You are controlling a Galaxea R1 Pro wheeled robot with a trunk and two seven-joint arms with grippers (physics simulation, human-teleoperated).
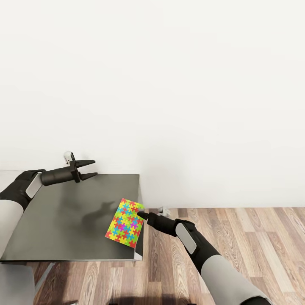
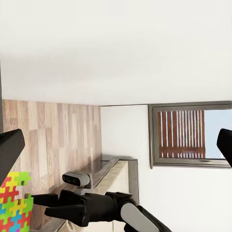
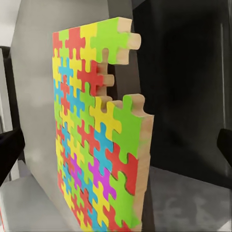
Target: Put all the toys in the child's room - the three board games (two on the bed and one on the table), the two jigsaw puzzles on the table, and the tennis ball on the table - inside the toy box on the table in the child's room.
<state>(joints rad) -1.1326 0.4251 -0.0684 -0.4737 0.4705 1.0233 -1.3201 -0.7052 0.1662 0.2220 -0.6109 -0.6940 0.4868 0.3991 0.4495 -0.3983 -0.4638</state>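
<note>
One jigsaw puzzle [image 1: 125, 222] lies flat near the dark counter's [image 1: 63, 220] front right corner (multicoloured pieces); right fingers [image 1: 143, 216] spread at its edge, grasping nothing, while the left fingers [image 1: 89, 168] hover released above the counter's back edge

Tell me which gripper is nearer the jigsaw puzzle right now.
Right. The right gripper is at the jigsaw puzzle, at its edge by the dark table corner. The left gripper hovers open above the table's far side, well away from it.
</note>
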